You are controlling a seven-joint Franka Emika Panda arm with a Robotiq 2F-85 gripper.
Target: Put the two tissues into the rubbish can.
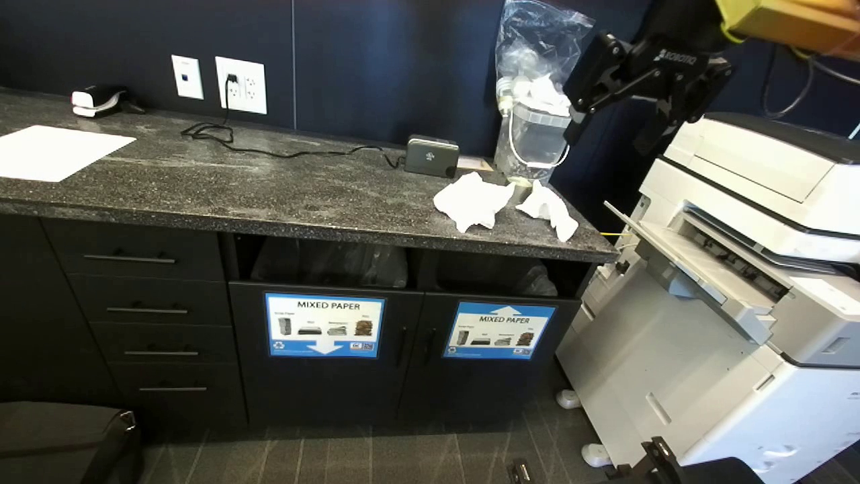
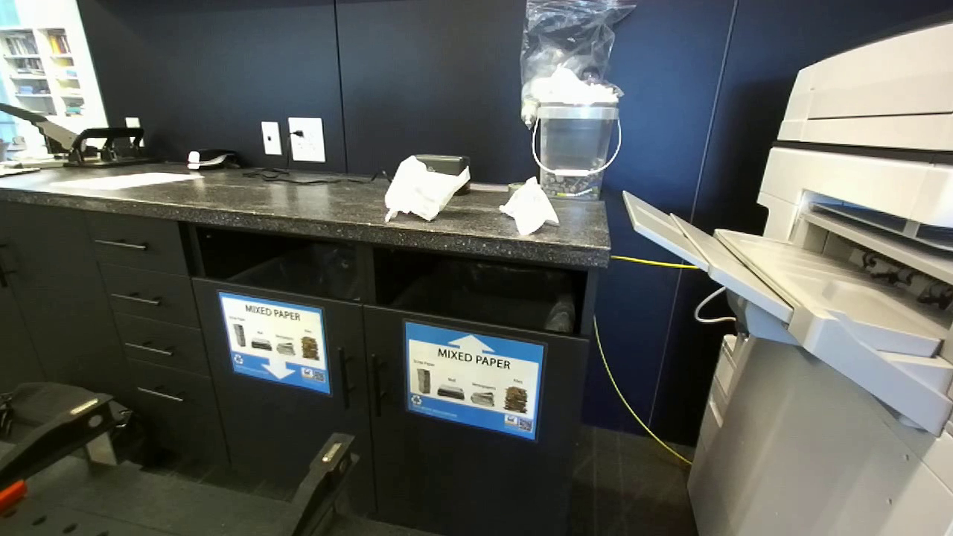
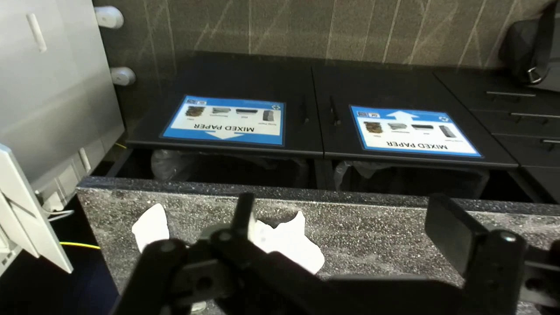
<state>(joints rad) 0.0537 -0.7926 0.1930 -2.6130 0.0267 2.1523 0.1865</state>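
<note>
From here, well left of the black gripper (image 1: 610,136), one flat white paper sheet (image 1: 57,153) lies on the speckled dark counter (image 1: 269,185). Nearer the gripper and lower gape two dark, rectangular, plastic-lined bin slots (image 1: 487,274). Two crumpled, ragged white paper tissues (image 1: 474,199) rest on the counter below and left of the gripper, whose fingers (image 3: 453,236) stand wide apart.

“MIXED PAPER” was printed on a down-arrow sign (image 2: 275,342) and an up-arrow sign (image 2: 474,381), each fixed to a cabinet door (image 2: 469,484). “ROBOTIQ” was marked on the tool (image 1: 613,134).
</note>
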